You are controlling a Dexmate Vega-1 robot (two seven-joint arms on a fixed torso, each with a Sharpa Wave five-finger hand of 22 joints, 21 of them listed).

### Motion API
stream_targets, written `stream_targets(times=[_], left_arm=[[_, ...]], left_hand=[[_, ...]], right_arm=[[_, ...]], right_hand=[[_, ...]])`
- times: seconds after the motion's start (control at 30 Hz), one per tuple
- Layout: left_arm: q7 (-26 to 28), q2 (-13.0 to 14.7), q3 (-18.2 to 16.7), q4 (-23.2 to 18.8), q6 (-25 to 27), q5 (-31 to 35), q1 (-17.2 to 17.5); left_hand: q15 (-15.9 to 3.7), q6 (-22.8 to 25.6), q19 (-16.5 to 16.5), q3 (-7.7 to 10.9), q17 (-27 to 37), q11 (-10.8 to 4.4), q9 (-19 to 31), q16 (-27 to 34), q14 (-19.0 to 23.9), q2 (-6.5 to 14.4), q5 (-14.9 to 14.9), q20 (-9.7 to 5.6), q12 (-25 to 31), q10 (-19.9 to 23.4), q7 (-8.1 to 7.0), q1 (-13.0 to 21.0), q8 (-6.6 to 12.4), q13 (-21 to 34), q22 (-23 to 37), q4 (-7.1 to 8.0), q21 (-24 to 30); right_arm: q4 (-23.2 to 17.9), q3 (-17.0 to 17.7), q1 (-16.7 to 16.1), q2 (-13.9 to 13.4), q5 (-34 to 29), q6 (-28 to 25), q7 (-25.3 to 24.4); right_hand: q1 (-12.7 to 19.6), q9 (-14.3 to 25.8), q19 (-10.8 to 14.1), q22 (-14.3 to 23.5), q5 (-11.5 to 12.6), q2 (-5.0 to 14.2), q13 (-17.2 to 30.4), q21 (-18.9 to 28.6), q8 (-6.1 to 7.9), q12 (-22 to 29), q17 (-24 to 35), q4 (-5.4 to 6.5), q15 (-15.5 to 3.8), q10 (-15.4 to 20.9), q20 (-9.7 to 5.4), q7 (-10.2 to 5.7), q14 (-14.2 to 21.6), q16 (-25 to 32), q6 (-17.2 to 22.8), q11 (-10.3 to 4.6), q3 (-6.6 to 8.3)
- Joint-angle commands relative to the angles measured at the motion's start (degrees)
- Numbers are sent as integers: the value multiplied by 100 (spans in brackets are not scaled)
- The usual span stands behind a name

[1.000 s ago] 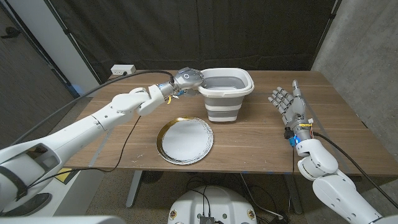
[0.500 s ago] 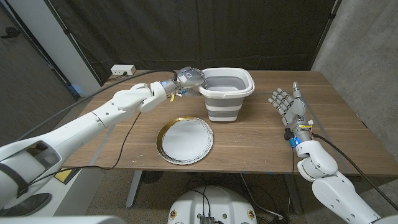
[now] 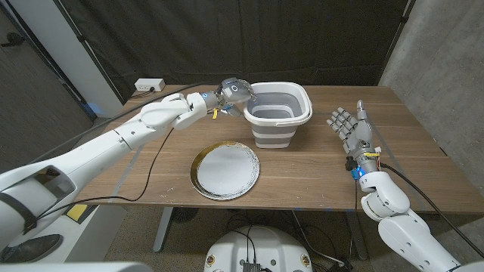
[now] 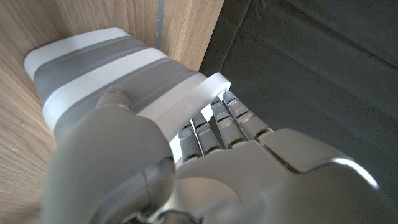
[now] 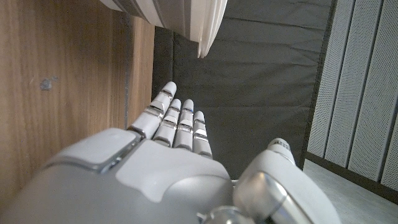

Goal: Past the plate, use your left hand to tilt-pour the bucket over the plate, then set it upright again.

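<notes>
grey-banded bucket (image 3: 276,112), rim gripped by left hand (image 3: 234,92), fingers (image 4: 239,118) visible

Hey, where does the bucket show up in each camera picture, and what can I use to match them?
Head view: bucket at the table's far middle, past the plate, left hand at its rim.
Left wrist view: bucket close up beyond that hand.
Right wrist view: its rim at the picture's edge.
Shared landmark: the wooden table.

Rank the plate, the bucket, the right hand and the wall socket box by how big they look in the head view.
1. Plate and bucket: they look about alike, and the plate lies nearer the camera, so I won't rank them.
2. Right hand.
3. Socket box, smallest, though farthest back.
</notes>
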Motion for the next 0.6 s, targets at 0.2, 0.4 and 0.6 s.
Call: stream_targets(times=[0.2,0.4,0.6], left_arm=[[-489,-50,-54,-219,40,31,-86],[-400,-19,-298,-329,21,-406,-7],[-406,-5,-459,-390,24,-698,31]], left_hand=[[-235,-953,-301,-286,4,126,50,-26,-455,-93,191,159,-1,-638,-15,-305,-58,-61,15,26,3],[-228,-1091,-357,-327,5,149,52,-23,-534,-94,222,191,2,-748,-5,-347,-51,-73,16,25,2],[-205,-1103,-379,-344,6,148,53,-16,-549,-92,235,200,16,-763,-3,-364,-32,-78,17,25,3]], right_arm=[[-12,70,-67,-11,22,94,51],[49,65,2,-13,70,101,128],[109,53,75,-24,126,86,197]], right_hand=[[3,14,29,32,36,78,19,-12,-13,-8,14,4,-11,54,-47,-27,37,-4,40,-8,-9],[3,14,29,33,35,79,19,-12,-12,-7,14,3,-3,57,-46,-26,47,0,42,-7,-12],[6,14,29,33,35,80,20,-11,-11,-8,14,1,-14,57,-45,-34,49,0,44,-12,-15]])
